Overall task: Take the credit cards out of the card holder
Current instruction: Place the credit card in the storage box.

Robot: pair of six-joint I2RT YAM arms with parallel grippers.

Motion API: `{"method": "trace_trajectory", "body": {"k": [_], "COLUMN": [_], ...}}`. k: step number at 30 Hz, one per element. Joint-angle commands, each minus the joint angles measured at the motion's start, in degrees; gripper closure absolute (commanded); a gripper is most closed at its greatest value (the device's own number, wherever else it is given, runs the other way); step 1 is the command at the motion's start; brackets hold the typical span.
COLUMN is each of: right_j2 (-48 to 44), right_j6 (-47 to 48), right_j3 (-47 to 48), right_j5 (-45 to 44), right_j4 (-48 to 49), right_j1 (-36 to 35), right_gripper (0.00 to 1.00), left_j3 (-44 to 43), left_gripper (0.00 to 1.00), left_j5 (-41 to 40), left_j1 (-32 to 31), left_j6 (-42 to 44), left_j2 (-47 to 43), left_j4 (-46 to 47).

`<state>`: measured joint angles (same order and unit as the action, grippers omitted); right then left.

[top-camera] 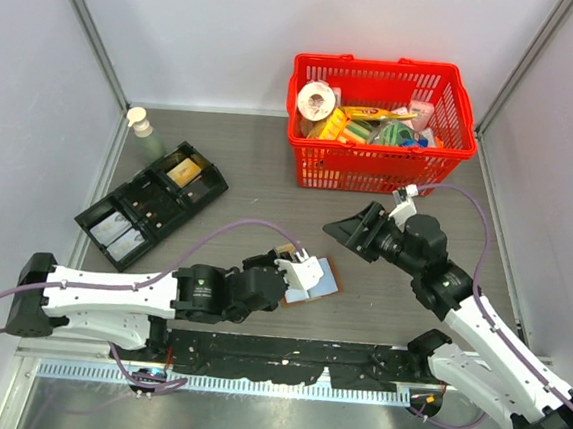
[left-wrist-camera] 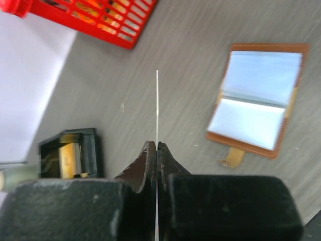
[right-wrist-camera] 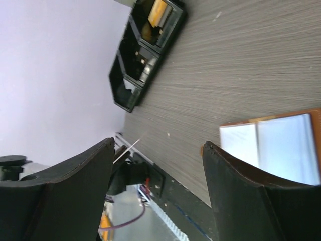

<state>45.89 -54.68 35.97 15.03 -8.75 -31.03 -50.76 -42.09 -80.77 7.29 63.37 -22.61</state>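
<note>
The card holder (top-camera: pixel 327 279) is laid open on the table (top-camera: pixel 250 171), close to the near edge and about in the middle. Its pale blue inside is turned up, and a fold can be seen across it between the two halves. The little tab is stuck out from one short end.

The left gripper (left-wrist-camera: pixel 157 146) is shut tight on a thin white card (left-wrist-camera: pixel 157 100). The card is seen from its edge, so only a fine line is shown, poked straight out from the closed jaws. In the left wrist view the card holder is found ahead and to the right of those jaws, and it is not touched by them. From above, this gripper is seen just left of the holder.

The jaws of the right gripper (right-wrist-camera: pixel 158 145) are held wide apart, and nothing is held in them. The holder is seen beside its right finger. From above, this gripper is placed just beyond the holder, a little to the right.

So both arms are near, but only the right one is free. Whether more cards are tucked inside cannot be told. The held card would probably have to be put down first. The black tray (top-camera: pixel 152 203) is well off to the far left.
</note>
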Motion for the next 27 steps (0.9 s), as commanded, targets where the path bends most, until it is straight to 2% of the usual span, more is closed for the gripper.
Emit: {"method": "trace_trajectory", "body": {"k": [1, 8, 15, 19, 21, 23, 27], "right_j2": [-2.21, 0.34, 4.64, 6.66, 7.20, 7.37, 6.93], "right_j6": [-8.42, -13.70, -16.16, -17.39, -18.53, -19.24, -19.33], "right_j3": [-0.46, -1.86, -1.60, -2.47, -3.44, -4.15, -5.02], "right_j5": [-1.32, -3.07, -6.85, -7.64, -7.73, -8.08, -9.05], "right_j4": [4.53, 11.04, 16.92, 18.94, 20.70, 21.84, 21.41], "right_j1": [-0.79, -5.97, -12.74, -14.15, -14.33, -14.33, -14.33], "right_gripper": [0.25, 0.24, 0.25, 0.30, 0.36, 0.46, 0.78], "left_j3": [-0.04, 0.05, -0.21, -0.65, -0.74, -0.74, -0.65], "left_gripper": [1.00, 1.00, 1.00, 1.00, 1.00, 1.00, 1.00], "left_j5": [-11.44, -10.83, -9.51, -8.54, -8.19, -8.19, -8.89], "left_j1": [-2.54, -3.87, -4.04, -4.22, -4.57, -4.92, -5.97], "left_j6": [13.70, 19.07, 19.69, 19.17, 19.17, 19.25, 18.29], "left_j2": [1.05, 3.60, 5.71, 6.58, 7.11, 7.73, 8.52], "left_j4": [8.97, 15.84, 18.21, 18.30, 18.48, 18.39, 17.60]}}
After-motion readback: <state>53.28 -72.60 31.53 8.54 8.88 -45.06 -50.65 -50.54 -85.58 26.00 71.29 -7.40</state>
